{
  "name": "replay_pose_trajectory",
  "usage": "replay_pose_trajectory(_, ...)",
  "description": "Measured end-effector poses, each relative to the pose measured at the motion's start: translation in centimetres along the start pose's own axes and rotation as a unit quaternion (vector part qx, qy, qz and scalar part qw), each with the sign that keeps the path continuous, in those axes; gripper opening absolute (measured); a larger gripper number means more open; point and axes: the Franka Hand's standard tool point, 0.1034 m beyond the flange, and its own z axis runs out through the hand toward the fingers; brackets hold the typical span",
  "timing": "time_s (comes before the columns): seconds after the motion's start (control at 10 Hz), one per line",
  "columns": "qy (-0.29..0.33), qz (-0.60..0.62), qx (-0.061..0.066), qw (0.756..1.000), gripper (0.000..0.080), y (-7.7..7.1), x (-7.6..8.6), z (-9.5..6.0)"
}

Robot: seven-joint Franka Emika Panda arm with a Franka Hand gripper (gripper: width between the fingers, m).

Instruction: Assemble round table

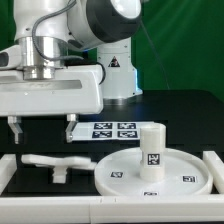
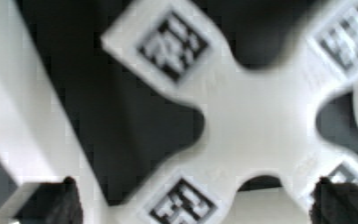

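The gripper (image 1: 42, 127) hangs with its jaws wide apart, holding nothing. The cross piece (image 2: 247, 110) lies just below it. The gripper should descend centred and straddle one arm squarely before closing. Farther off, the post (image 1: 152, 142) stands upright on the disc (image 1: 118, 176).

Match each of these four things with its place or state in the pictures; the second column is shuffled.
Things:
1. post
2. cross piece
3. marker board
4. end effector

Places or states:
A. lies flat on the table, beyond the disc in the exterior view
B. open, holding nothing
C. stands upright on the round disc
D. lies on the table under the end effector

Pairs: 1-C, 2-D, 3-A, 4-B
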Motion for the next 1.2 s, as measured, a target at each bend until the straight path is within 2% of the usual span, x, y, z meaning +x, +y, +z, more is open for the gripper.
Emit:
replay_pose_trajectory(0.2, -0.014, 0.021, 0.024, 0.999, 0.0649, -1.3, 0.9, -0.8)
replay_pose_trajectory(0.4, -0.028, 0.03, 0.043, 0.998, 0.0649, -2.0, 3.2, -1.3)
replay_pose_trajectory(0.5, -0.028, 0.04, 0.045, 0.998, 0.0649, -2.2, 3.6, -1.3)
replay_pose_trajectory(0.7, -0.029, 0.041, 0.044, 0.998, 0.0649, -2.0, 3.4, -1.2)
replay_pose_trajectory(0.8, -0.014, 0.039, 0.031, 0.999, 0.0649, -1.7, 3.6, -1.1)
replay_pose_trajectory(0.9, 0.01, 0.036, 0.001, 0.999, 0.0649, -1.1, 3.1, -0.5)
replay_pose_trajectory(1.2, 0.046, 0.023, -0.048, 0.998, 0.0649, -1.3, 0.7, -0.1)
